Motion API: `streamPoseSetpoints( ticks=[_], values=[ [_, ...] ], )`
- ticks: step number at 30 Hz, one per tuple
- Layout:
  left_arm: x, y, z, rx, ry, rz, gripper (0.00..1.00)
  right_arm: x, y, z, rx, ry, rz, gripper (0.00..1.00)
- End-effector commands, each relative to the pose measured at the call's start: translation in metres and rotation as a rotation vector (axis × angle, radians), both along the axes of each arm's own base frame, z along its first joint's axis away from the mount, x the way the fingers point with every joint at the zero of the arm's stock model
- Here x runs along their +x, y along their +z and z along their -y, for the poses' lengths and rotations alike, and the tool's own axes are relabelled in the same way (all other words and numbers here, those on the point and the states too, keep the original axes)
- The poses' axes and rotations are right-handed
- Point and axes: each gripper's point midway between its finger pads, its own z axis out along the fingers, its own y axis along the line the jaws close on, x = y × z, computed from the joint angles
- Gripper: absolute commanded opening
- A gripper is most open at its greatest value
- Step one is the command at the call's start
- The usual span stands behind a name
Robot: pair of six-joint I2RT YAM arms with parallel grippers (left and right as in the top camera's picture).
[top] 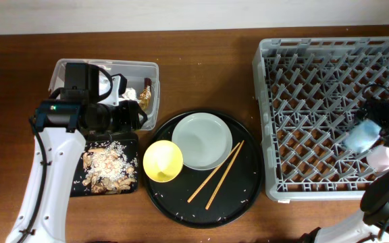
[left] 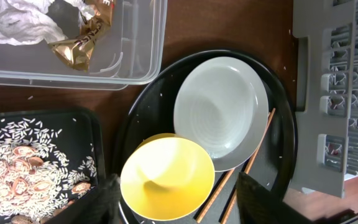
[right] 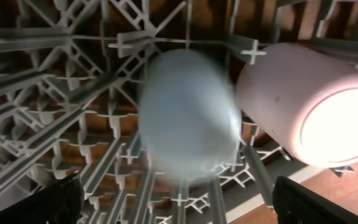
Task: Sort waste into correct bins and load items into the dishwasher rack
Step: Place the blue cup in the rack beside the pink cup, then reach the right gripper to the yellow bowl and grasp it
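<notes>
The yellow bowl [left: 166,177] sits on the round black tray [left: 157,93] at the bottom centre of the left wrist view, straight ahead of the left pincer [left: 178,199], whose fingers stand spread and empty either side of it; the left arm is nearer; the right pincer [right: 185,202], likewise released, hangs over the dishwasher rack [top: 329,61] at far right.

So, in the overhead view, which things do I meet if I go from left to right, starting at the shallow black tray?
shallow black tray → yellow bowl → grey-green plate → dishwasher rack. The chopsticks overlap the plate's span, so I leave them out.
</notes>
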Motion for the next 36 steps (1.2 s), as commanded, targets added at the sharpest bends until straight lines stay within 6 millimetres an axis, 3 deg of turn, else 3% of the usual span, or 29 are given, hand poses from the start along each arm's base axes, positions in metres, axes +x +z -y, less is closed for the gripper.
streamPoseSetpoints(
  ticks=[1,5,7,10,11,12,13,15,17,20,23,25,27,30,32,36],
  values=[
    [0.001,0.004,-0.003,0.012,-0.005,0.020,0.61,0.019,0.012,-0.019,0.112,0.034,0.110,0.98],
    [-0.001,0.003,-0.003,0.013,-0.005,0.011,0.61,0.035,0.056,-0.059,0.156,0.185,0.277,0.98],
    [-0.002,0.002,-0.005,0.024,0.000,0.005,0.66,0.041,0.077,-0.093,0.134,0.317,0.326,0.98],
    [-0.010,-0.006,-0.018,0.097,0.029,-0.039,0.66,0.048,0.094,-0.180,0.132,0.613,0.361,0.99],
    [-0.013,-0.008,-0.021,0.114,0.035,-0.050,0.66,0.048,0.093,-0.202,0.138,0.678,0.354,1.00],
    [-0.016,-0.010,-0.024,0.134,0.042,-0.067,0.66,0.045,0.092,-0.237,0.147,0.779,0.342,1.00],
    [-0.018,-0.011,-0.025,0.137,0.042,-0.074,0.66,0.043,0.091,-0.255,0.151,0.830,0.336,0.99],
    [-0.021,-0.012,-0.026,0.143,0.043,-0.089,0.66,0.029,0.084,-0.314,0.192,0.980,0.304,0.98],
    [-0.024,-0.017,-0.046,0.237,0.138,-0.122,0.66,0.011,0.073,-0.357,0.230,1.061,0.254,0.98],
    [-0.034,-0.021,-0.075,0.340,0.347,-0.185,0.73,-0.012,0.046,-0.415,0.266,1.174,0.190,0.96],
    [-0.034,-0.021,-0.075,0.340,0.350,-0.187,0.80,-0.029,0.006,-0.459,0.271,1.204,0.112,0.85],
    [-0.034,-0.021,-0.075,0.339,0.350,-0.187,0.81,-0.036,-0.015,-0.475,0.261,1.214,0.078,0.82],
    [-0.034,-0.021,-0.075,0.339,0.350,-0.188,0.81,-0.043,-0.040,-0.490,0.252,1.213,0.039,0.72],
    [-0.034,-0.021,-0.075,0.339,0.350,-0.188,0.82,-0.041,-0.073,-0.495,0.184,1.182,-0.012,0.51],
    [-0.034,-0.021,-0.075,0.339,0.349,-0.188,0.82,-0.036,-0.077,-0.500,0.188,1.185,0.009,0.34],
    [-0.034,-0.021,-0.075,0.339,0.350,-0.188,0.82,-0.032,-0.076,-0.504,0.192,1.187,0.033,0.25]
  ],
)
